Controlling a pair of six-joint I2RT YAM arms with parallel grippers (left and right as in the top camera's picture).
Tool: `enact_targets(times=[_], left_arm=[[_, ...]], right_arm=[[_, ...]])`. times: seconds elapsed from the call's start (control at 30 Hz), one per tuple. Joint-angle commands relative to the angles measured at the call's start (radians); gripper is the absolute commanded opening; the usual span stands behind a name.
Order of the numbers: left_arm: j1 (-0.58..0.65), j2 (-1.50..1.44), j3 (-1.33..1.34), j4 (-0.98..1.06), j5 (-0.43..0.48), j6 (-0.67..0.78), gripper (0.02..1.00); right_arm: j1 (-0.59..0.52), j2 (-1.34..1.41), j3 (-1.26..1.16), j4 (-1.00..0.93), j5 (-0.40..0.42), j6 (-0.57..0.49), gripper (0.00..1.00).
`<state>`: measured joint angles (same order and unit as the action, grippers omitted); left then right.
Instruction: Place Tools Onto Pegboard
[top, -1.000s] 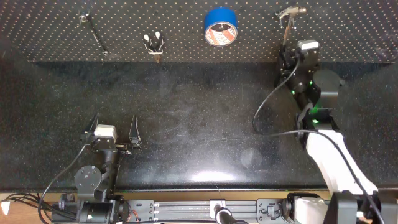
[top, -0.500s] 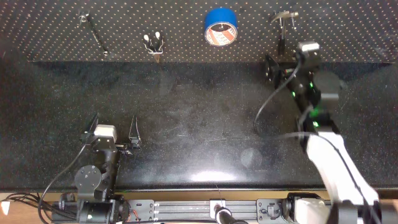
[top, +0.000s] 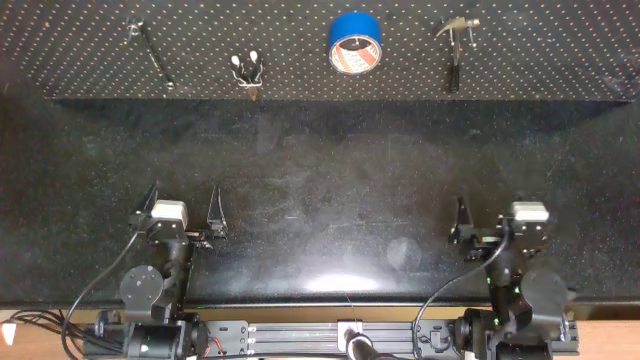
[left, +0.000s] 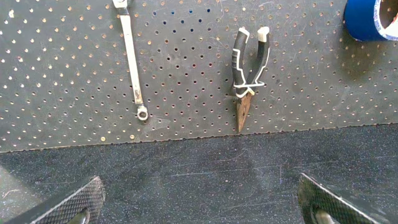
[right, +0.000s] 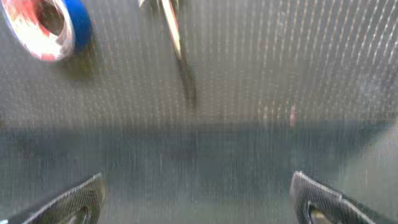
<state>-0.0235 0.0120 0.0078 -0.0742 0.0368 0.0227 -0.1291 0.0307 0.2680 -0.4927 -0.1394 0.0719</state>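
Nearest to me, my left gripper (top: 183, 203) is held well above the near left part of the black worktop (top: 320, 160). Its two fingers are spread wide and there is nothing between them. My right gripper (top: 492, 222) is held above the near right of the same worktop, well apart from the left one. Its fingers also stand wide apart and hold nothing. Between the two grippers and the far edge lies a broad stretch of dark, speckled surface. Along that far edge stands the pegboard (top: 560, 50), and the four tools hang on it in a row, all well away from both my grippers. Farthest left is the wrench (left: 130, 56), a slim silver bar hanging lengthwise, its ring end toward the worktop. To its right hang the pliers (left: 247, 71), black and white handles up and the pointed nose down, just above the board's lower edge, with a white loop crossing the handles near the joint. Further right, past the middle of the board, is the roll of blue tape (top: 355, 43), hung flat against the holes with its open core facing out. Farthest right is the hammer (top: 456, 45), head at the top and handle hanging straight down toward the worktop. My left gripper faces the wrench and pliers, and my right one faces the tape and hammer.
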Motion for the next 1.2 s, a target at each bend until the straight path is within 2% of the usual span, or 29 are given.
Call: enact_targets(times=[0.03, 0.1, 0.27, 0.33, 0.43, 0.5, 0.63, 0.77, 1.0, 1.2], left_arm=[[-0.004, -0.009, -0.002, -0.005, -0.002, 0.009, 0.996], [-0.004, -0.009, -0.002, -0.005, -0.002, 0.009, 0.996], [-0.004, -0.009, -0.002, -0.005, -0.002, 0.009, 0.996], [-0.004, -0.009, -0.002, -0.005, -0.002, 0.009, 0.996], [-0.004, -0.008, -0.002, -0.005, -0.002, 0.009, 0.996], [-0.004, -0.009, -0.002, -0.005, -0.002, 0.009, 0.996], [-0.004, -0.009, -0.002, -0.005, -0.002, 0.009, 0.996], [-0.004, -0.008, -0.002, -0.005, -0.002, 0.009, 0.996], [-0.004, -0.009, -0.002, -0.005, -0.002, 0.009, 0.996], [-0.004, -0.008, -0.002, -0.005, -0.002, 0.009, 0.996]], right_arm=[[-0.002, -0.007, 0.002, -0.277, 0.016, -0.005, 0.976], [-0.002, -0.007, 0.002, -0.422, 0.016, -0.005, 0.976], [-0.002, -0.007, 0.002, -0.423, 0.036, -0.006, 0.974], [-0.001, -0.03, -0.03, -0.245, 0.045, -0.005, 0.976], [0.002, -0.03, -0.181, 0.241, 0.043, -0.006, 0.974], [0.002, -0.03, -0.265, 0.454, 0.043, -0.005, 0.974], [0.02, -0.031, -0.264, 0.431, 0.043, -0.005, 0.976], [0.151, -0.031, -0.264, 0.431, 0.043, -0.005, 0.974], [0.075, -0.03, -0.264, 0.431, 0.043, -0.005, 0.976], [0.071, -0.03, -0.264, 0.43, 0.043, -0.005, 0.974]])
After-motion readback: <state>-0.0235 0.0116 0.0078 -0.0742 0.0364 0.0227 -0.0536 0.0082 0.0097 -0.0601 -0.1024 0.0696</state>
